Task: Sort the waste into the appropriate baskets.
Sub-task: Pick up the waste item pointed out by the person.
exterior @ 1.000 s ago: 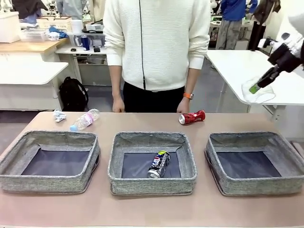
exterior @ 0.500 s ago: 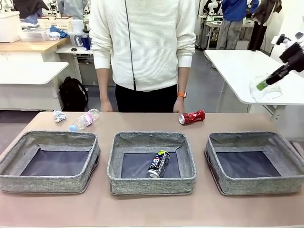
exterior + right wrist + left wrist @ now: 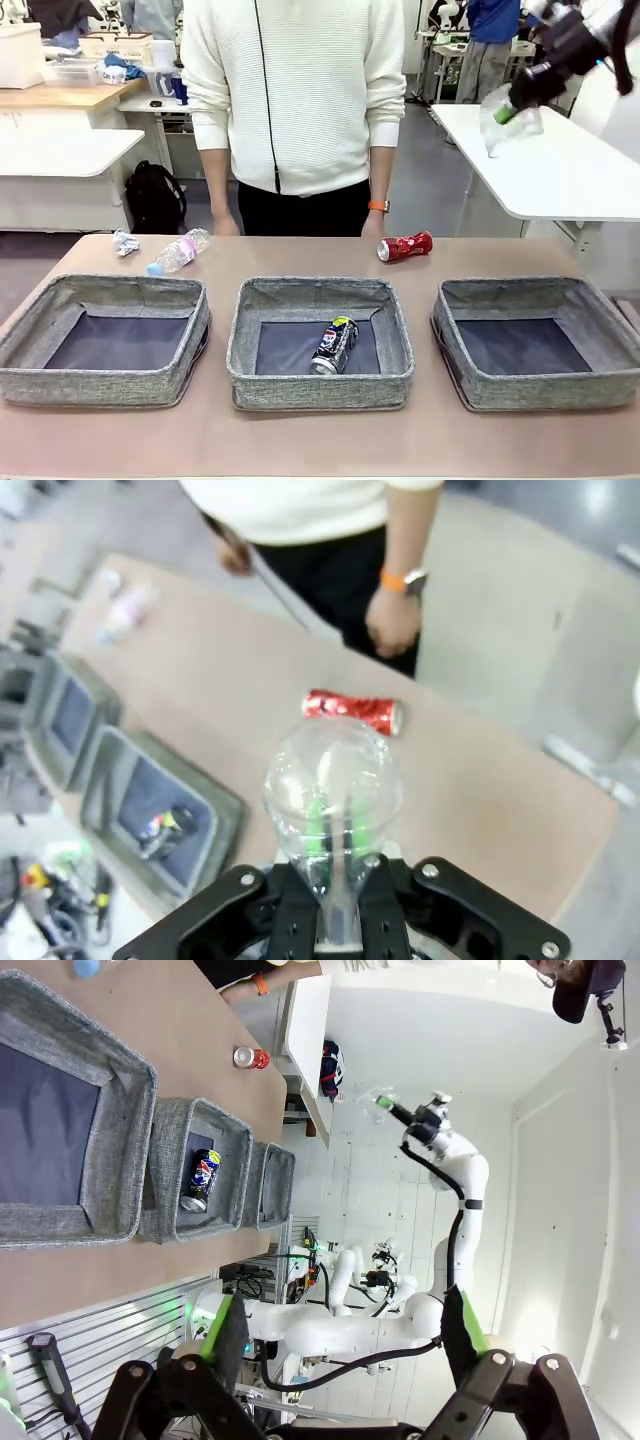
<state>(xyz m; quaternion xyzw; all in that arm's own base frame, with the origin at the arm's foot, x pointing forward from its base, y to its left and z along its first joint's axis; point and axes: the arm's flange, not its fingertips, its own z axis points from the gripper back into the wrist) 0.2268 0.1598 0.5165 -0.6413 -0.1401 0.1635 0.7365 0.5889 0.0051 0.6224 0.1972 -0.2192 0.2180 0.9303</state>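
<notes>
Right gripper [image 3: 510,110] is clenched on the clear cup [image 3: 492,132], holding it high in the air at the right side, well above the table [image 3: 300,440]. In the right wrist view the cup [image 3: 333,775] sits between the closed fingers, and the green pads show through its clear wall; below it lie the table and the red can [image 3: 352,709]. Left gripper [image 3: 340,1310] has its jaws spread wide with nothing between them, and it is well away from the waste. Three grey baskets stand in a row along the near side of the table. The Pepsi can [image 3: 335,345] lies on its side on the dark bottom of the middle basket [image 3: 320,392]. Neither the left basket [image 3: 100,388] nor the right basket [image 3: 540,392] has anything in it. Beyond the baskets, the red can [image 3: 404,246] lies on the table near its far edge, just beside the hand [image 3: 372,226] of the person [image 3: 295,90] standing there. The bottle [image 3: 180,251] lies on its side behind the left basket, with the paper ball [image 3: 124,243] near it to the left.
</notes>
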